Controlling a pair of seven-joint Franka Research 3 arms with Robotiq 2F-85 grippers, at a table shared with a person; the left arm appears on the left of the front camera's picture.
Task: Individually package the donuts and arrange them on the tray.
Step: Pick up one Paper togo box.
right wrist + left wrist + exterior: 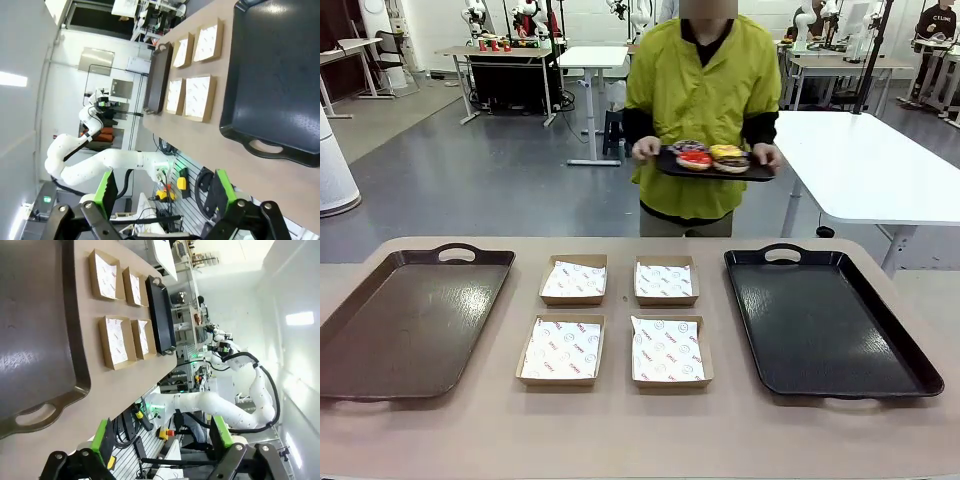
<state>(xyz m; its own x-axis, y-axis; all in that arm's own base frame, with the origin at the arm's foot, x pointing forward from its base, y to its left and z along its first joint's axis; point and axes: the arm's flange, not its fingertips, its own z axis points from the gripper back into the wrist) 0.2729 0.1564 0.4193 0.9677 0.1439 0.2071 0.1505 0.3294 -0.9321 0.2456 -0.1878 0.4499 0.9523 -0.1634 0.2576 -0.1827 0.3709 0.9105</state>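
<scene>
While left hand (161, 437) and right hand (164, 191) gape, donuts (695, 159) sit far beyond.

White lettering on a dark shirt far back, no legible numbers

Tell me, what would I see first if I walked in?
Probably the person in the bright yellow-green top across the table, carrying colourful donuts on a small tray. Then four cardboard boxes mid-table, between a big brown tray left and a black tray right.
</scene>
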